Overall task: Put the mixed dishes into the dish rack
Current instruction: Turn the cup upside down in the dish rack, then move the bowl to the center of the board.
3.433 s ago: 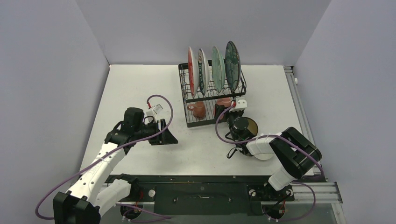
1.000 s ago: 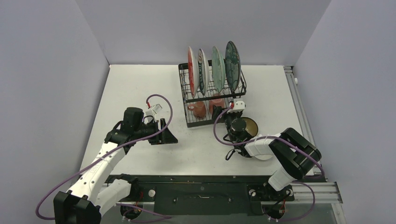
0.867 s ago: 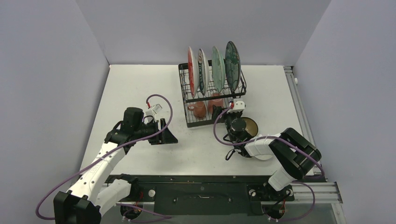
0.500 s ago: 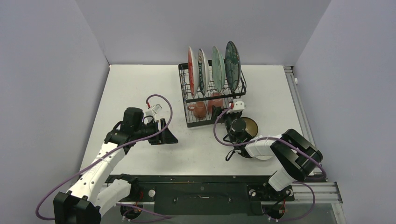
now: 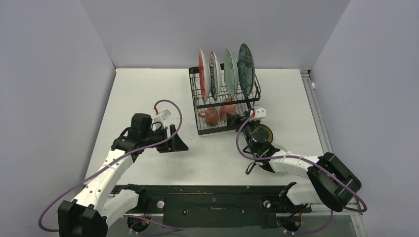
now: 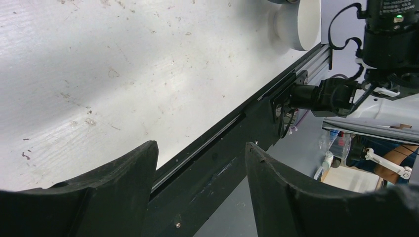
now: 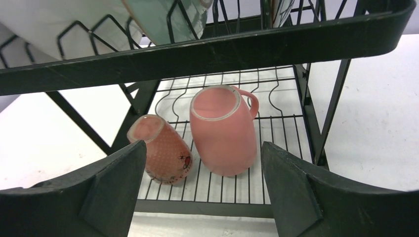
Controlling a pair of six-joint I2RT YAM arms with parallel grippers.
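The black wire dish rack (image 5: 193,98) stands at the table's middle back. In its upper slots stand a red-orange plate (image 5: 201,69), a white plate (image 5: 214,74), a light green plate (image 5: 230,71) and a dark teal plate (image 5: 245,61). On the lower grid (image 7: 276,123) a pink mug (image 7: 222,128) and a dotted pinkish mug (image 7: 163,150) stand side by side. My right gripper (image 7: 203,145) is open just in front of them, holding nothing. The brown bowl (image 5: 268,132) sits beside the right wrist. The small white bowl (image 6: 299,22) shows in the left wrist view. My left gripper (image 5: 179,143) hangs open and empty.
The rack's upper rail (image 7: 222,52) crosses just above the right gripper's line to the mugs. The black base rail (image 6: 232,133) runs along the table's near edge. Grey walls close in the left, back and right sides.
The right arm's elbow has swung out to the right and toward the near edge; its wrist shifted slightly right. The left jaws have widened a little. The pink mug has moved left.
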